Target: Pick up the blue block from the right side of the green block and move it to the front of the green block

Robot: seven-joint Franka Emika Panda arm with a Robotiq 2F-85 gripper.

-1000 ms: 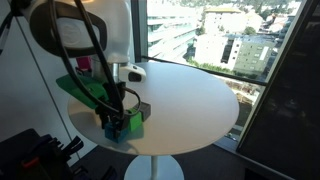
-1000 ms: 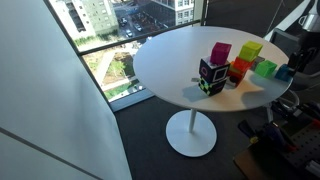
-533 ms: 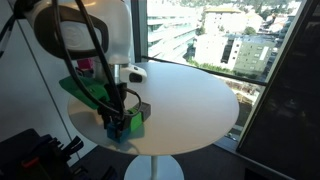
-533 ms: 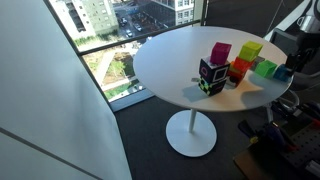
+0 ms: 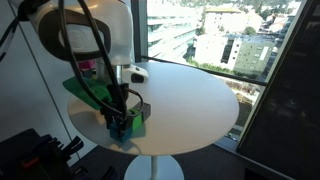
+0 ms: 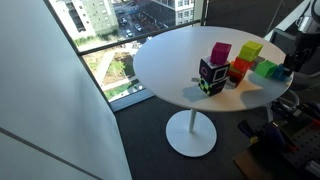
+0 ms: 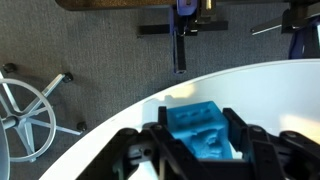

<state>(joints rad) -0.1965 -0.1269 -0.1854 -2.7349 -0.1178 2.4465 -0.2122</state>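
The blue block (image 7: 203, 127) sits between my gripper's (image 7: 205, 150) two black fingers in the wrist view, and the fingers press on both its sides. It is at the white table's (image 7: 280, 90) near edge. In an exterior view the gripper (image 5: 118, 118) holds the blue block (image 5: 117, 128) just beside the green block (image 5: 134, 125). In an exterior view the blue block (image 6: 285, 72) is at the far right edge, next to the green block (image 6: 265, 68), with the gripper (image 6: 294, 60) over it.
On the round table (image 6: 170, 60) also stand a pink block (image 6: 220, 52), a yellow-green block (image 6: 250, 49), an orange block (image 6: 238, 70) and a black patterned cube (image 6: 211, 76). A chair base (image 7: 30, 110) stands on the floor below the table edge.
The arm and gripper have stayed almost in place with the blue block in an exterior view. The other blocks have not moved.
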